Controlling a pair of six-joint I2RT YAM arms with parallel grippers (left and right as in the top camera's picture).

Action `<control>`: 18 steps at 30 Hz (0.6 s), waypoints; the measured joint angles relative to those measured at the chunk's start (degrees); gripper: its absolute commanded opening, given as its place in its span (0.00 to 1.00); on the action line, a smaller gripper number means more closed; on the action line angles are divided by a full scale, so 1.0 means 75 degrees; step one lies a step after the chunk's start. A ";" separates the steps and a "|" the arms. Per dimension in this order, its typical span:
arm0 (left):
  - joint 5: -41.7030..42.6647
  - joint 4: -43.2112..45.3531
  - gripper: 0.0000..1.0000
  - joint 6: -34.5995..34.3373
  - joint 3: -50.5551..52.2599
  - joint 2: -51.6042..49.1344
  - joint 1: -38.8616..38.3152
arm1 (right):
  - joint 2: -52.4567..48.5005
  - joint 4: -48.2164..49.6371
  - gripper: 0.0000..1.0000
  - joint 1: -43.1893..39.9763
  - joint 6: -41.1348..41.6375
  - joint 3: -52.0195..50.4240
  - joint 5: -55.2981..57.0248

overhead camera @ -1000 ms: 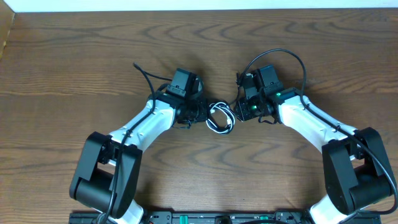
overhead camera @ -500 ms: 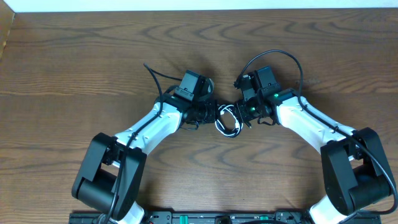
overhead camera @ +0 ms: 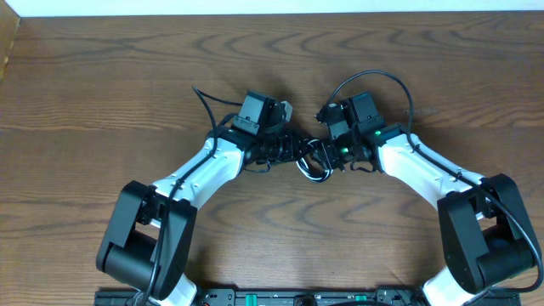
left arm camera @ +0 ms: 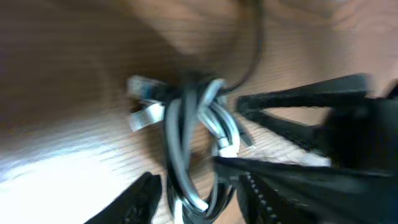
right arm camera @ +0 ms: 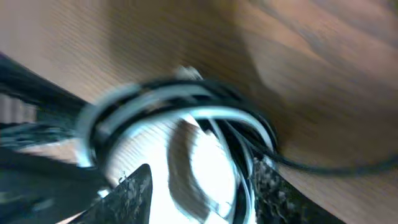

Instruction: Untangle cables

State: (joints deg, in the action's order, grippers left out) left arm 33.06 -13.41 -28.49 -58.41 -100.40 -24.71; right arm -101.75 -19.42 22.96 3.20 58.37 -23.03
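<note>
Cables [overhead camera: 313, 161]: one tangled white-and-black coil, lying mid-desk [overhead camera: 102, 85]. Left claw [left arm camera: 196, 190]: part open, fingers either side of the coil, not clamped on it. Right claw [right arm camera: 202, 186]: part open, straddling the same coil from the opposite side.

There are two robot arms, the left arm [overhead camera: 204, 166] and the right arm [overhead camera: 425, 166], at one wooden table [overhead camera: 102, 85], with two grippers: the left gripper [left arm camera: 196, 199] and the right gripper [right arm camera: 199, 193]. One tangled bundle of cables [overhead camera: 311, 164] shows one white cord [left arm camera: 219, 121]. The black cords [left arm camera: 176, 143] are too blurred to count.
</note>
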 measured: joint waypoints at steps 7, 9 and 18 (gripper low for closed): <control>-0.0460 -0.1329 0.48 0.0000 0.0003 0.0000 0.0629 | 0.0000 0.0189 0.39 -0.0408 0.0108 0.0000 -0.0880; -0.0458 -0.1778 0.49 0.0009 0.0000 0.0000 0.0836 | 0.0000 0.0192 0.40 -0.0420 0.0146 0.0000 -0.1043; -0.0388 -0.3139 0.48 0.0437 0.0006 0.0000 0.1580 | 0.0000 0.0370 0.37 0.0134 0.0181 0.0000 -0.1384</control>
State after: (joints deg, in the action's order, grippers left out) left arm 30.15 -36.95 -25.21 -58.37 -100.40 -12.86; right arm -101.75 -16.64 23.97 4.56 58.37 -33.41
